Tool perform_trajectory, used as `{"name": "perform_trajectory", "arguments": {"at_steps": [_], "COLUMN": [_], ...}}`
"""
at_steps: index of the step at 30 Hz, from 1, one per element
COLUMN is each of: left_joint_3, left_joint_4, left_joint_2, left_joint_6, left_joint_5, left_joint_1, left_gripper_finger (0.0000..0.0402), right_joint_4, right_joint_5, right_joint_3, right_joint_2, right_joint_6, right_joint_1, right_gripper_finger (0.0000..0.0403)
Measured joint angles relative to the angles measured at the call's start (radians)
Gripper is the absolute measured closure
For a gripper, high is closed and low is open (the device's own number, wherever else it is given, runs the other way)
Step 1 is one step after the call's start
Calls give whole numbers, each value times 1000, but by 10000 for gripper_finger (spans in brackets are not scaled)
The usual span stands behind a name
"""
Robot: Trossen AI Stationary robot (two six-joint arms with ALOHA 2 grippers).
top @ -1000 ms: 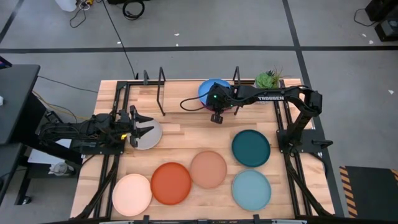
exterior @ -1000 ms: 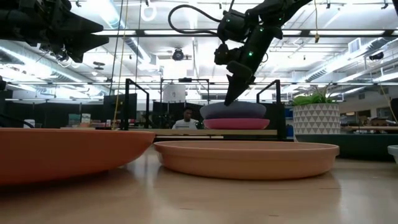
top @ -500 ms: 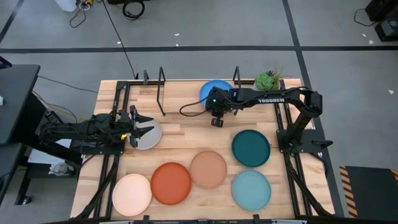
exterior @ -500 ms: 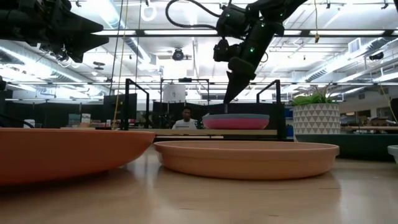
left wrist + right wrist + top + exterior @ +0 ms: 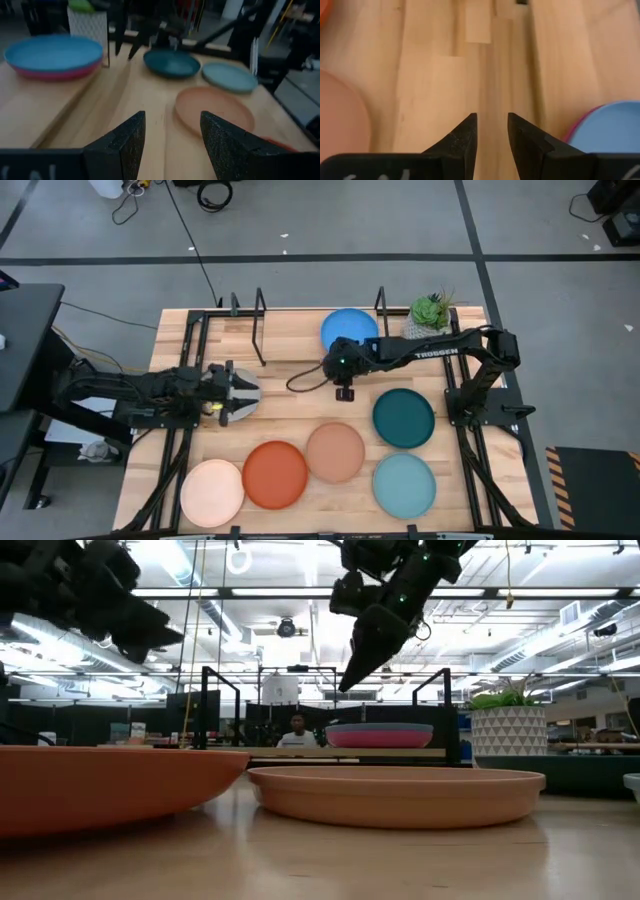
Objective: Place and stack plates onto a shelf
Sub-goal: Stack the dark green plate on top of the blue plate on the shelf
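High view, listed from the picture's left to its right.

Left gripper [image 5: 238,390]: fingers spread apart, holding nothing, poised over the grey-white plate [image 5: 244,400], which lies on the wooden surface [image 5: 300,395] near its left side and is mostly hidden under the arm.

Front row of plates on the surface: cream plate [image 5: 212,491] at the left front corner; orange plate [image 5: 275,474] just beside it; tan plate [image 5: 335,451] close beside the orange plate's edge; light teal plate [image 5: 405,484] at the right front; dark teal plate [image 5: 404,417] behind the light teal one.

Shelf [image 5: 300,325]: light-wood board along the far edge of the surface, with thin black posts. Blue plate [image 5: 349,327] lies on its right half, stacked on the pink plate [image 5: 380,739], whose rim shows beneath the blue one in the low view.

Right gripper [image 5: 344,392]: over bare wood just in front of the shelf, clear of the blue plate, pointing down; fingers slightly apart with nothing between them in the right wrist view.

Potted green plant [image 5: 429,312]: at the shelf's right end, just beside the blue plate.
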Motion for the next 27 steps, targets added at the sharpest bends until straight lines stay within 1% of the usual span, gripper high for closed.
{"name": "perform_trajectory", "arguments": {"at_steps": [4,8,11,17,27], "left_joint_3": [39,63,70,71,71], "left_joint_4": [7,7,13,12,11], "left_joint_2": [80,127,138,144,143], "left_joint_6": [-8,0,0,0,3], "left_joint_5": [-2,-7,-24,-25,-25], "left_joint_1": [0,0,0,0,1], "left_gripper_finger": [205,205,205,205,205], "right_joint_4": [-54,-157,-248,-382,-446], "right_joint_5": [-1,0,-1,-4,-10], "right_joint_3": [0,0,0,0,0], "right_joint_2": [5,18,35,41,64], "right_joint_6": [72,194,313,520,717], "right_joint_1": [29,66,96,173,256], "right_gripper_finger": [289,289,289,279,256]}}
